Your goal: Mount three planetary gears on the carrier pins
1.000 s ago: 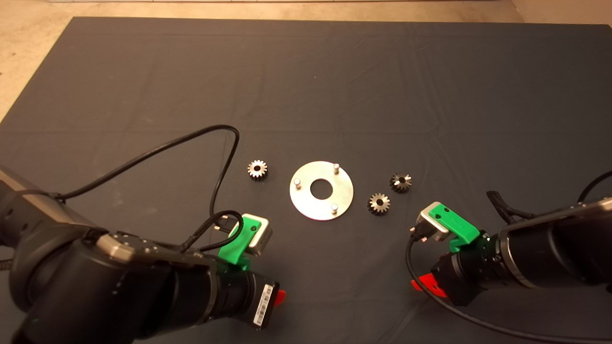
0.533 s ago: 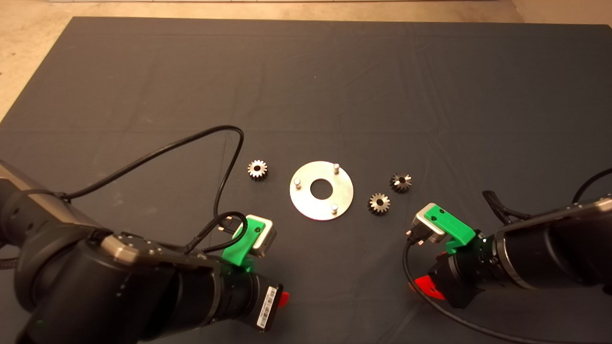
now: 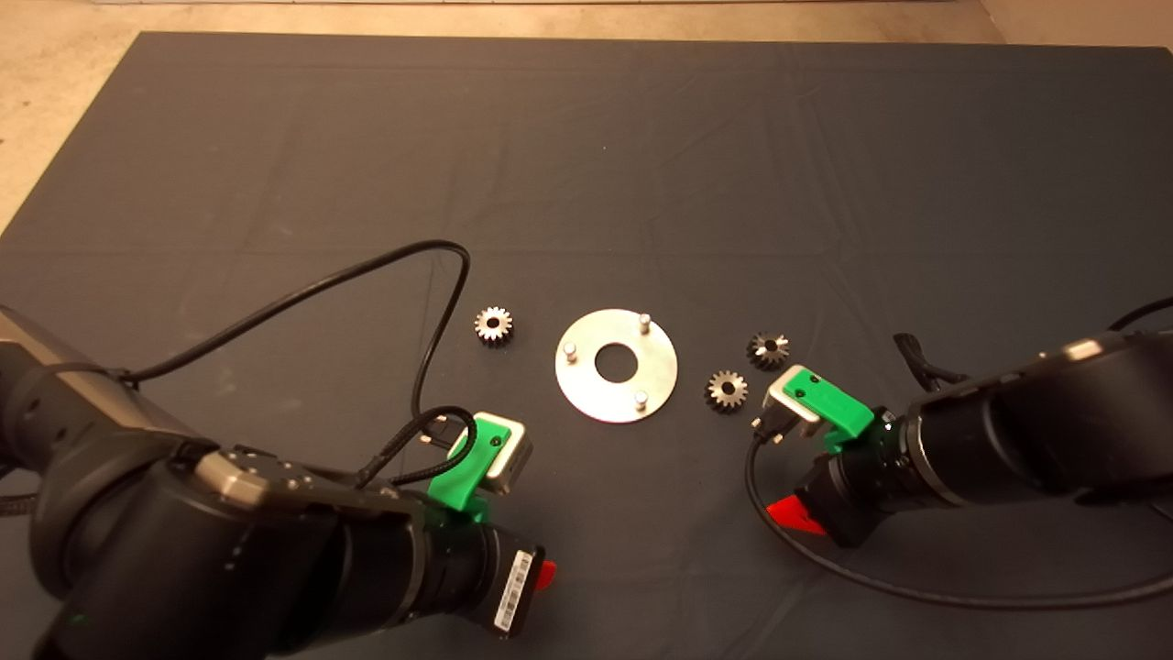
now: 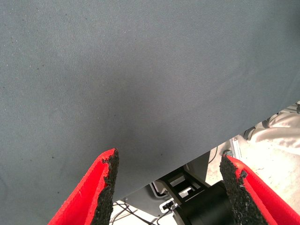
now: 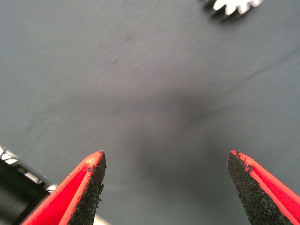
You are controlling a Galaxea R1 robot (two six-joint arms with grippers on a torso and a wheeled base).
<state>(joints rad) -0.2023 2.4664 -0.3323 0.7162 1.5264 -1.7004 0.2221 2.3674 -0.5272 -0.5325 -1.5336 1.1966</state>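
The round silver plate (image 3: 616, 365) lies flat in the middle of the dark mat (image 3: 586, 165), and the three carrier pins (image 3: 641, 399) stand upright on it, all bare. The three planetary gears lie flat on the mat around the plate, none touching it. One gear (image 3: 493, 324) is at the plate's left side, near a black cable (image 3: 302, 293) that loops over the mat from the left arm. The nearer right gear (image 3: 726, 390) is just beside the plate's right edge, and the farther right gear (image 3: 768, 349) is a little behind it.

The right gripper (image 3: 795, 515) is low over the mat, in front of these two gears, and its green camera mount (image 3: 820, 403) comes very close to the nearer one in the head view. The left gripper (image 3: 544, 575) is at the lower left, well apart from the plate.

In the head view each gripper is mostly hidden under its own wrist; only a bit of red shows. The wrist views give more. The right gripper (image 5: 166, 183) has its fingers spread wide with nothing between them, over bare mat, and one gear (image 5: 234, 5) is cut off at the picture's edge. The left gripper (image 4: 168, 180) is also wide apart and holds nothing; past the mat's edge it shows dark machine parts and pale floor, hard to make out.
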